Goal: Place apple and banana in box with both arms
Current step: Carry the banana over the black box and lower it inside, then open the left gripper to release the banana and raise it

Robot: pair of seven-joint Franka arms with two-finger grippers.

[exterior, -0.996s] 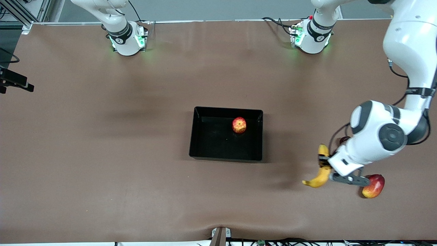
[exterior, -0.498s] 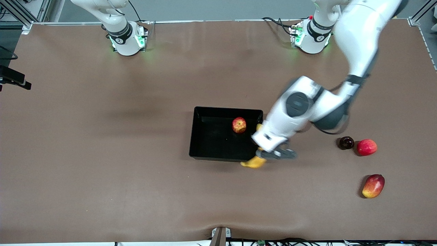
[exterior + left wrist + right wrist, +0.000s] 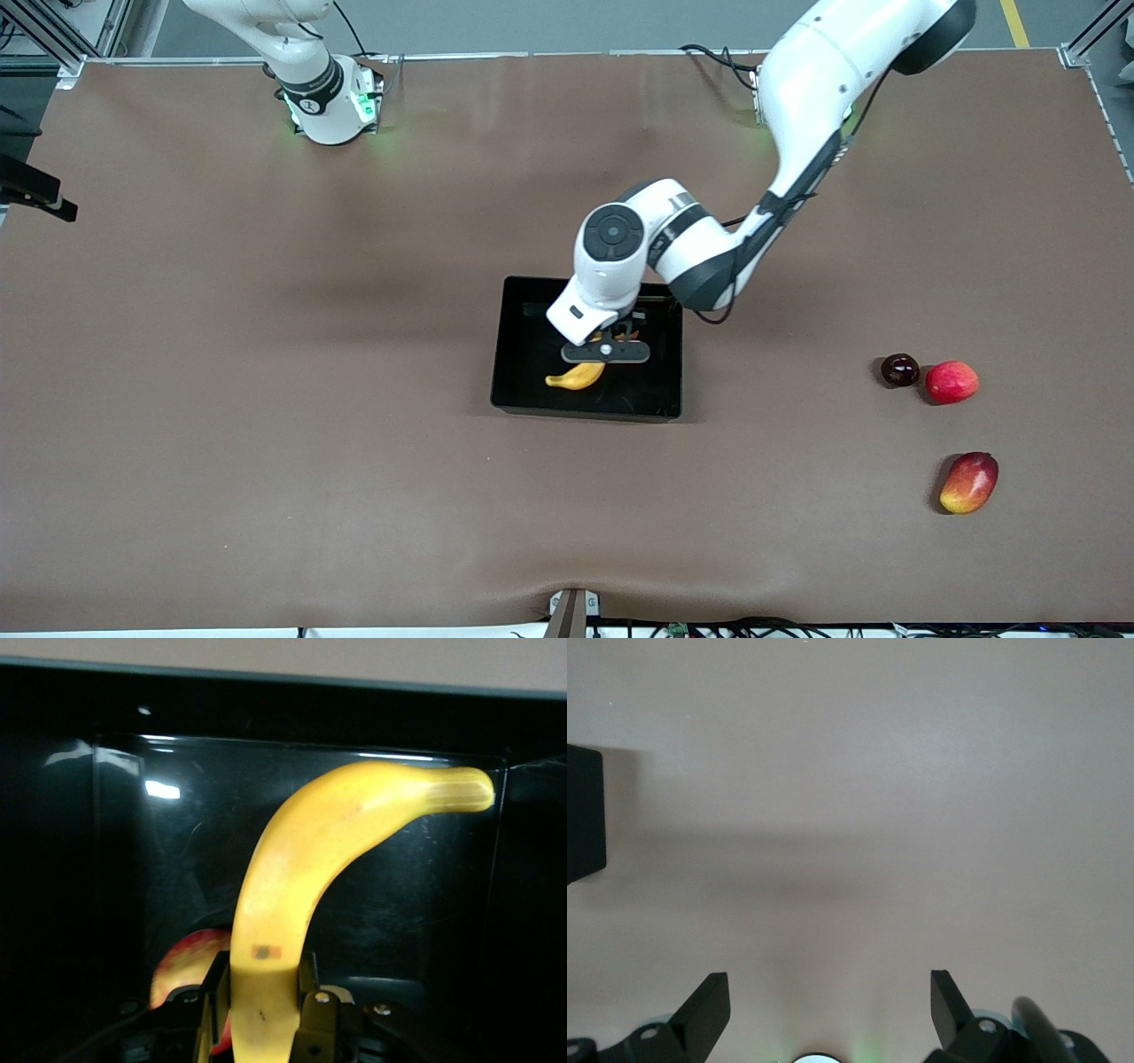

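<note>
My left gripper point(image 3: 605, 351) is shut on the yellow banana point(image 3: 578, 376) and holds it over the inside of the black box point(image 3: 501, 347). In the left wrist view the banana point(image 3: 292, 877) rises between the fingers point(image 3: 321, 1014) over the glossy box floor point(image 3: 80, 868). The red-yellow apple point(image 3: 188, 958) lies in the box just under the gripper. In the front view only a sliver of the apple point(image 3: 631, 336) shows beside the hand. My right gripper point(image 3: 830, 992) is open and empty over bare table near its base, waiting. A corner of the box point(image 3: 583, 815) shows in its view.
A dark round fruit point(image 3: 900, 369) and a pinkish-red round fruit point(image 3: 952, 382) lie side by side toward the left arm's end. A red-yellow mango point(image 3: 969, 481) lies nearer the front camera than they do. A black device point(image 3: 35, 190) juts in at the right arm's end.
My left arm has swung with the banana from beside the mango at its end of the table to over the box. The apple has stayed in the box.
</note>
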